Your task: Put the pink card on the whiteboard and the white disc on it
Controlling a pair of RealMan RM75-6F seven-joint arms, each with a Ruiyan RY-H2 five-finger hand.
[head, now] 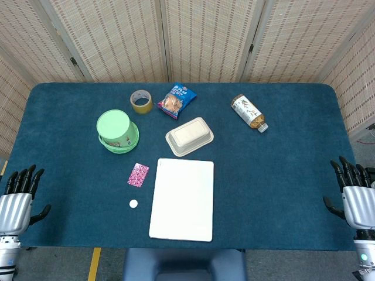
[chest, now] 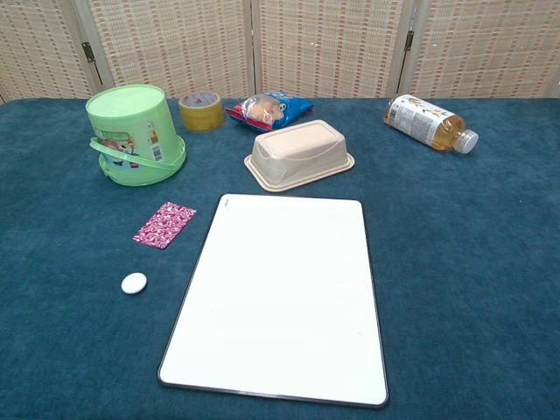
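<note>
- Your left robot hand (head: 17, 202) sits at the near-left edge of the blue surface (head: 281, 175), fingers up and apart, holding nothing. Seen in head view only.
- Your right robot hand (head: 354, 196) sits at the near-right edge, fingers also spread, nothing in it. Head view only too.
- 1 whiteboard (head: 182, 199) (chest: 282, 296): flat on the surface, roughly midway btwn your two robot hands, nothing on it.
- 1 pink card (head: 138, 175) (chest: 164, 224): flat on the surface, just left of the whiteboard's far-left corner, not touching it. It lies to the right of your left robot hand and a bit farther out, well apart from it.
- 1 white disc (head: 133, 204) (chest: 134, 283): on the surface near the card, on its near side, left of the whiteboard w/ a gap. About level w/ your left robot hand, well to its right.
- 1 green bucket (head: 117, 132) (chest: 136, 136): farther out than the card, upside down, handle down.
- 1 tape roll (head: 141, 102) (chest: 200, 111): beyond the bucket, slightly right.
- 1 blue snack bag (head: 177, 100) (chest: 267, 109): just right of the tape.
- 1 beige container (head: 189, 136) (chest: 299, 154): upside down, just beyond the whiteboard's far edge.
- 1 bottle (head: 249, 112) (chest: 430, 122): on its side, far out on your right robot hand's half, well apart from that hand.
</note>
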